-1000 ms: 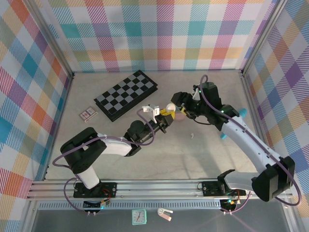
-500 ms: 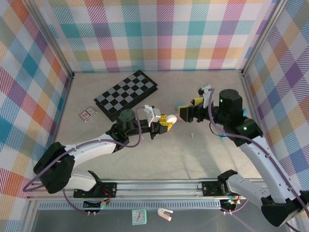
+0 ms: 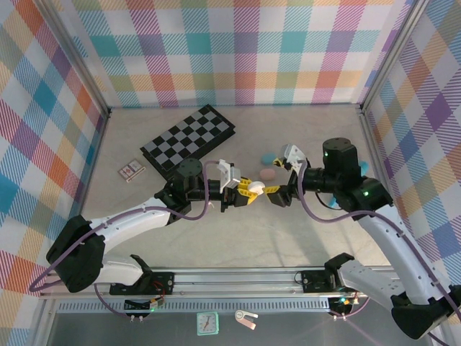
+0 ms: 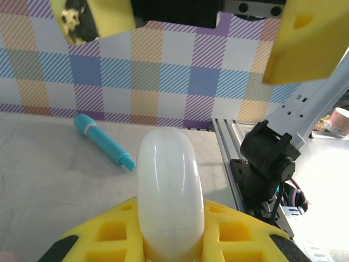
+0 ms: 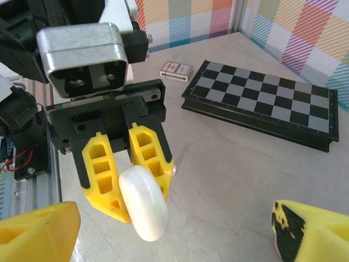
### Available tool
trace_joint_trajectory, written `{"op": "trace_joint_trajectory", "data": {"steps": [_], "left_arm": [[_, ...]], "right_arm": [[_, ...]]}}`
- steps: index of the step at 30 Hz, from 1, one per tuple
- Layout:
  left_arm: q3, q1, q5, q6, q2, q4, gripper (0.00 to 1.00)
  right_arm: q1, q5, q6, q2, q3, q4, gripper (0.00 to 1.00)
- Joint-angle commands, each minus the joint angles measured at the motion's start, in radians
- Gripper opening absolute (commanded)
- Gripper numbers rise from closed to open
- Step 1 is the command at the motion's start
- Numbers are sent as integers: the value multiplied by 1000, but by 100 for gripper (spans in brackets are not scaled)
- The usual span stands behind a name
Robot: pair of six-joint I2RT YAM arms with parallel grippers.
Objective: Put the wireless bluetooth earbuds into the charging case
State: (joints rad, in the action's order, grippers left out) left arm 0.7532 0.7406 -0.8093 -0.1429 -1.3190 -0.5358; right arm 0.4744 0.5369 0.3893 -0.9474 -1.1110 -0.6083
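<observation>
A white pebble-shaped charging case (image 3: 253, 193) hangs above the table, closed, with my left gripper (image 3: 247, 192) shut on it. From the left wrist the case (image 4: 170, 185) stands up between the yellow fingers (image 4: 103, 234). My right gripper (image 3: 278, 193) faces it from the right, open, its fingertips (image 5: 35, 234) wide apart and touching nothing. In the right wrist view the case (image 5: 143, 203) sits just ahead of that open gap. A pink case (image 3: 266, 174) and a teal case (image 3: 269, 158) lie behind. The earbuds are hidden; a tiny pale speck (image 5: 173, 168) beside the left finger is unclear.
A folded chessboard (image 3: 189, 140) lies at the back left, with a small card box (image 3: 131, 170) further left. A long teal cylinder (image 4: 103, 143) rests on the table by the right wall. Checked walls close in the back and both sides.
My right gripper has moved up and towards the front from beside the pink case to face the held white case, its jaws widening. The left gripper moved towards the front, still gripping.
</observation>
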Motion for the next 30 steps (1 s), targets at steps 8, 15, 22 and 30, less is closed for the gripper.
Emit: {"op": "trace_joint_trajectory", "data": {"steps": [8,15,22,30], "left_arm": [[21,-10,-25,22,5,-88,13],[21,-10,-45,2,11,-72,14],[4,-12,-42,-35,34,-70,14],[-9,-10,-16,-96,65,-7,13]], "right_arm": [[20,39,91,-75,-22,-23,91],[20,-32,74,-75,-26,13,92],[20,-149,47,-56,-17,80,92],[19,-213,22,-50,-15,132,92]]}}
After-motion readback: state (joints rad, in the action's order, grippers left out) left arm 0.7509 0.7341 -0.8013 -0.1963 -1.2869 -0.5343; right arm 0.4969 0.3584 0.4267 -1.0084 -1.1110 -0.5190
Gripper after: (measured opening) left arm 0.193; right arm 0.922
